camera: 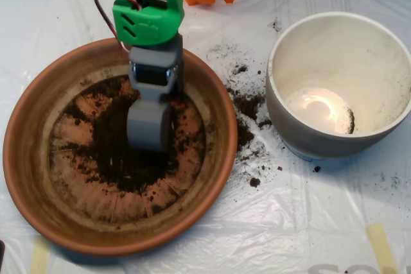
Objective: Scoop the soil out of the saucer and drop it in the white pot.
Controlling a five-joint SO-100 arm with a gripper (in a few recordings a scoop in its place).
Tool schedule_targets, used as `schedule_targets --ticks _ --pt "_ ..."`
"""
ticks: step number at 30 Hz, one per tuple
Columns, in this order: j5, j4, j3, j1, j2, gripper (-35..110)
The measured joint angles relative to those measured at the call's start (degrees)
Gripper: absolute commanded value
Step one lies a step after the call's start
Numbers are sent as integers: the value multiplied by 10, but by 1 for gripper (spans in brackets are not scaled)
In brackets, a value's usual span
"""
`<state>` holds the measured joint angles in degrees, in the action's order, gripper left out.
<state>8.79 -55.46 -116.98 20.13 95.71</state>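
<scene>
Soil (122, 152): dark patch on the floor of the saucer (38, 178), heaviest at centre and left.
End effector (149, 126): you are standing right in that patch, directly over it; whether the shells are apart or together I cannot tell.
White pot (385, 36): to your right, past the saucer rim and the spilled crumbs (247, 104) on the tabletop (308, 222).
Next: judged, reach down and forward, then close on the soil.
</scene>
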Motion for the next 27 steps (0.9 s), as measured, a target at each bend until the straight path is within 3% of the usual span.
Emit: schedule_targets --ticks 18,27 --pt "42 -109 237 -12 -236 40" --pt "54 -98 258 -8 -248 20"
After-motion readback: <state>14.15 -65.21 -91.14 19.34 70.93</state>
